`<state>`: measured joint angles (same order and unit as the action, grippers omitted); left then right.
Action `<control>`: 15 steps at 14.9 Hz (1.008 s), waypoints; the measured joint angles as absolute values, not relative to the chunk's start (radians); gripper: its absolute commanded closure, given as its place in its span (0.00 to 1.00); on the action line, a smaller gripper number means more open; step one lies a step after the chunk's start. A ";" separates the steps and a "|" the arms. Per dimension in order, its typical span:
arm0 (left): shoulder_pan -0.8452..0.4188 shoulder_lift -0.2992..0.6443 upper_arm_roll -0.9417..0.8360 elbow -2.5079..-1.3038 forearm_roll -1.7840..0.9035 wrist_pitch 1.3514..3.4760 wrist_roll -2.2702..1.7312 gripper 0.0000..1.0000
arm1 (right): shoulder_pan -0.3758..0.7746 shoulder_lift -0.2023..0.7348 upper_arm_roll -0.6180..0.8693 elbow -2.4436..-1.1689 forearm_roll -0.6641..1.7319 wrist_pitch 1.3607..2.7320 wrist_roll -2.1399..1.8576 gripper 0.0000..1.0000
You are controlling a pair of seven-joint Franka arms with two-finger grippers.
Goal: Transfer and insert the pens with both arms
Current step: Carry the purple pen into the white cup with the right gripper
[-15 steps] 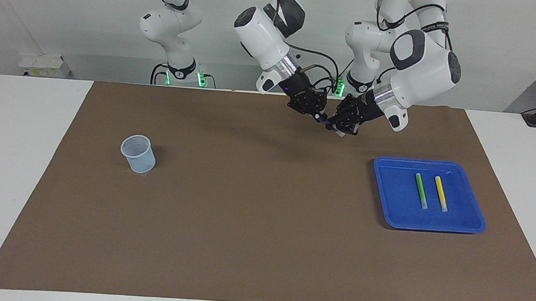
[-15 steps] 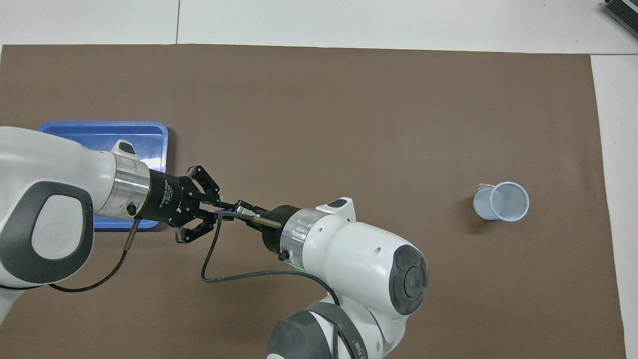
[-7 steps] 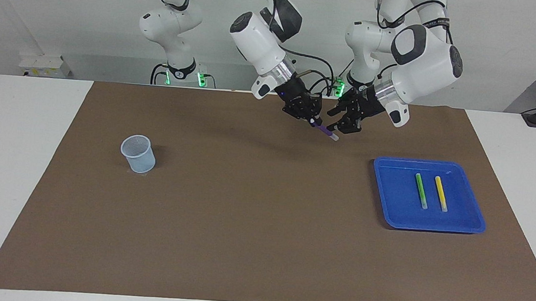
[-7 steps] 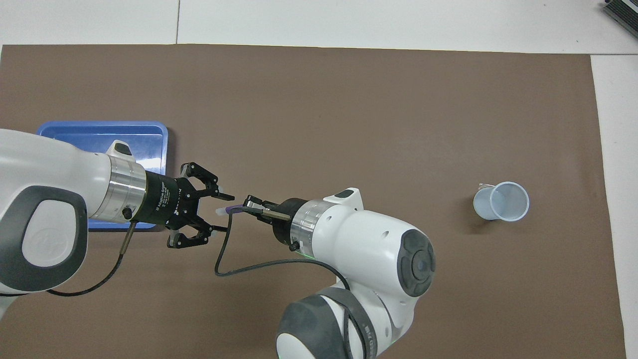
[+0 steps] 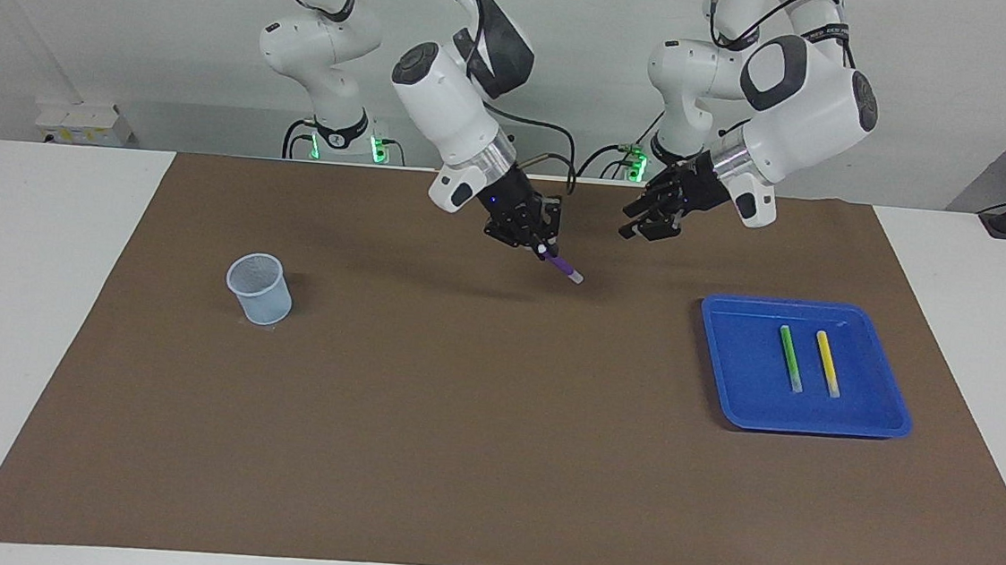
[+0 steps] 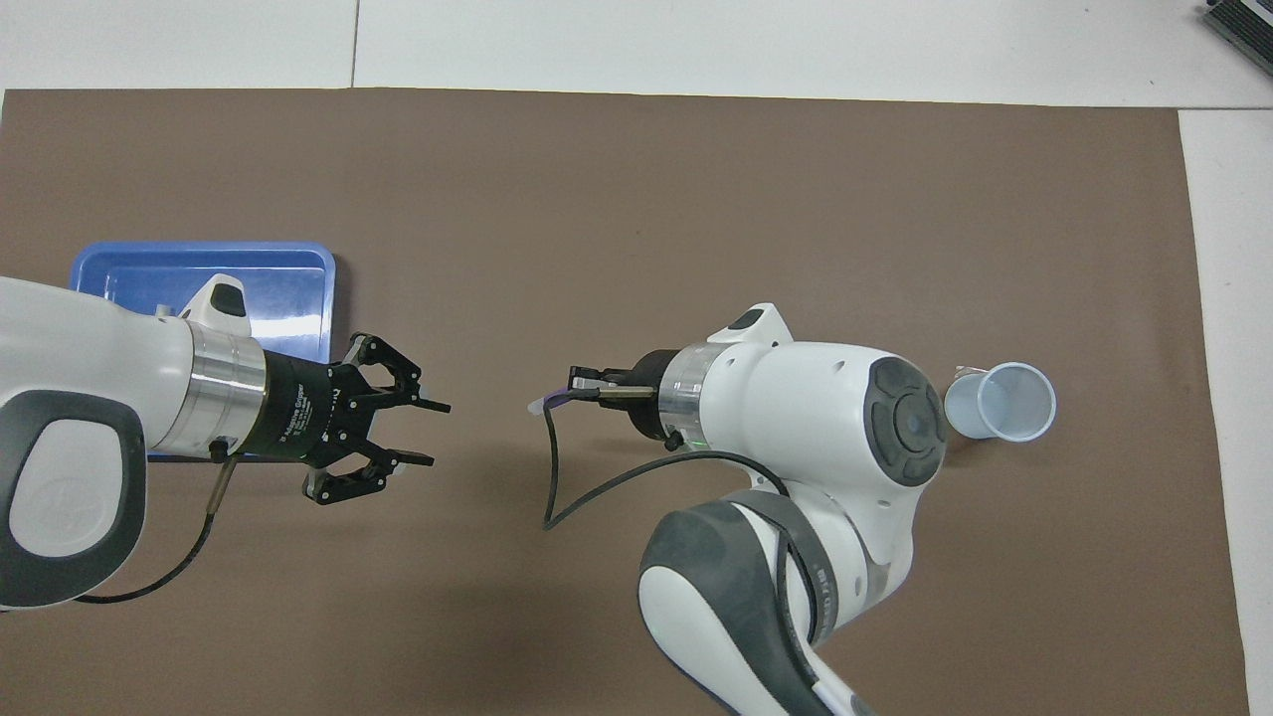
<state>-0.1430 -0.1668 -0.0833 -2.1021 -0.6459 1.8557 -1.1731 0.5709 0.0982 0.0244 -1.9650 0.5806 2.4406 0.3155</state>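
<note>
A purple pen (image 5: 565,269) with a pale tip hangs slanted over the middle of the brown mat (image 5: 492,425), and my right gripper (image 5: 545,248) is shut on its upper end. The overhead view shows the same purple pen (image 6: 550,403) sticking out of the right gripper (image 6: 577,383). My left gripper (image 5: 638,226) is in the air between the pen and the tray, open and holding nothing; from above, the left gripper (image 6: 436,433) has its fingers spread. The green pen (image 5: 790,357) and the yellow pen (image 5: 827,362) lie side by side in the blue tray (image 5: 747,374).
A pale mesh cup (image 5: 260,289) stands upright on the mat toward the right arm's end of the table; from above the cup (image 6: 1000,401) shows its open mouth. The left arm hides much of the blue tray (image 6: 288,288) in the overhead view.
The left gripper opened, let go of the purple pen and drew back toward the tray. The right gripper kept hold of the pen and carried it toward the cup's end.
</note>
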 measured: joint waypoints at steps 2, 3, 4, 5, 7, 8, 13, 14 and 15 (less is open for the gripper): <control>-0.129 -0.169 -0.079 -2.105 -0.568 1.848 -1.062 0.51 | 0.509 0.091 0.022 -1.934 0.545 2.324 0.221 1.00; -0.123 -0.169 -0.079 -2.106 -0.521 1.847 -0.993 0.50 | 0.470 0.084 0.021 -1.920 0.526 2.258 0.157 1.00; -0.114 -0.169 -0.078 -2.106 -0.476 1.846 -0.918 0.49 | 0.431 0.075 0.019 -1.908 0.504 2.196 0.096 1.00; -0.097 -0.169 -0.078 -2.106 -0.437 1.846 -0.826 0.49 | 0.390 0.066 0.018 -1.896 0.476 2.133 0.038 1.00; -0.038 -0.170 -0.076 -2.106 -0.387 1.844 -0.606 0.49 | 0.321 0.047 0.016 -1.869 0.410 2.013 -0.058 1.00; 0.002 -0.170 -0.075 -2.106 -0.366 1.842 -0.482 0.49 | 0.293 0.040 0.016 -1.853 0.362 1.952 -0.106 1.00; 0.137 -0.170 -0.069 -2.106 -0.245 1.855 -0.049 0.49 | 0.208 0.023 0.016 -1.808 0.084 1.806 -0.406 1.00; 0.144 -0.170 -0.069 -2.107 -0.226 1.870 0.005 0.49 | 0.191 0.023 0.015 -1.809 0.027 1.805 -0.478 1.00; 0.153 -0.168 -0.069 -2.107 -0.206 1.888 0.061 0.49 | 0.171 0.023 0.015 -1.810 -0.027 1.805 -0.552 1.00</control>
<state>0.1526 -0.1680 -0.0691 -2.1074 -0.2062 1.8882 0.0607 0.1711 0.0232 0.0155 -1.8095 -0.0266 1.8046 -0.5524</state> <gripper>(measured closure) 0.498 0.828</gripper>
